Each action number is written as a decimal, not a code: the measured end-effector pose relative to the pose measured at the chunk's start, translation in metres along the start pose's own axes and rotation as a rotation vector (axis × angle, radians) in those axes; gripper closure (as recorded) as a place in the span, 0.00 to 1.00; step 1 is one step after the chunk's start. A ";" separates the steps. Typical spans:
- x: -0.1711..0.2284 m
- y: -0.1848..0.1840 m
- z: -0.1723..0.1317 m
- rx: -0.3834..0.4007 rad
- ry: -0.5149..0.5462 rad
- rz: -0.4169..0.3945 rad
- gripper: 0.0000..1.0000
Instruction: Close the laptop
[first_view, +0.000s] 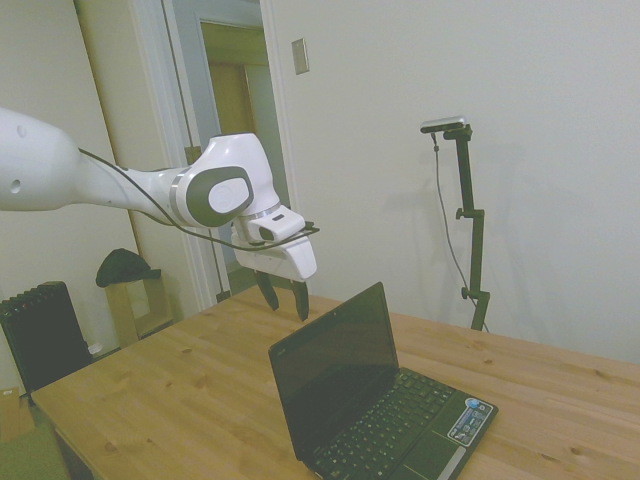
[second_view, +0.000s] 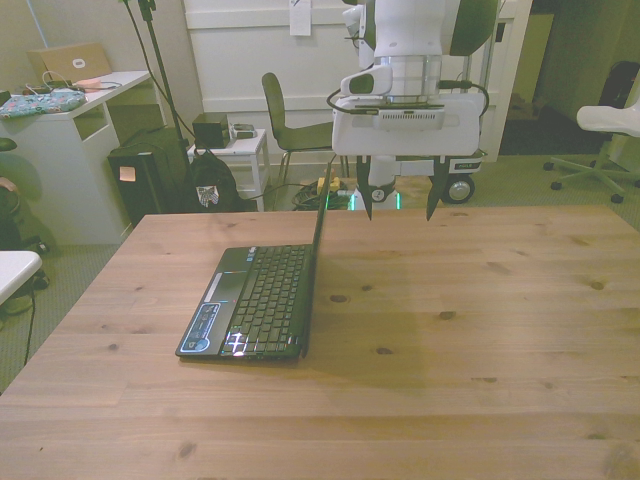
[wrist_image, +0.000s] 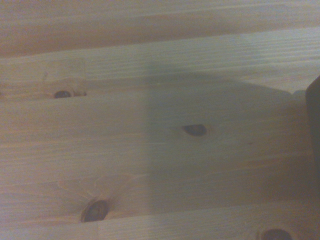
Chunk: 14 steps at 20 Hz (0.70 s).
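Observation:
A small black laptop (first_view: 375, 400) (second_view: 258, 300) stands open on the wooden table (first_view: 180, 400) (second_view: 450, 330), its lid upright and dark. In the front view the lid is seen edge-on, with the keyboard toward that view's left. My gripper (first_view: 283, 295) (second_view: 397, 198) hangs open above the table, behind the lid and a little above its top edge, apart from it. Its dark fingers (second_view: 433, 195) point down with nothing between them. In the wrist view a dark edge of the laptop (wrist_image: 314, 125) shows over bare wood.
The laptop lies near the table edge nearest the side camera. Beyond the table in the front view stand a chair (second_view: 290, 125), a white desk (second_view: 60, 150), a dark bag (second_view: 208, 185) and a white office chair (second_view: 610, 130). A black radiator (first_view: 40, 340) stands on the floor.

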<state>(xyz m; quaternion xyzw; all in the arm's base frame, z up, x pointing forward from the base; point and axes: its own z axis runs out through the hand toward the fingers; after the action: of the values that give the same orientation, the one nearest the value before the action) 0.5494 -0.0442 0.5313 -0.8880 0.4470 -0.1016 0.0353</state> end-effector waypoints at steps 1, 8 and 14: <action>0.000 0.001 -0.004 0.001 0.002 0.006 1.00; 0.013 0.014 -0.002 -0.011 -0.004 0.052 1.00; 0.025 0.015 0.011 -0.026 -0.013 0.070 1.00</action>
<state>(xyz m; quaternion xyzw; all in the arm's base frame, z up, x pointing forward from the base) 0.5546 -0.0739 0.5220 -0.8730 0.4787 -0.0886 0.0304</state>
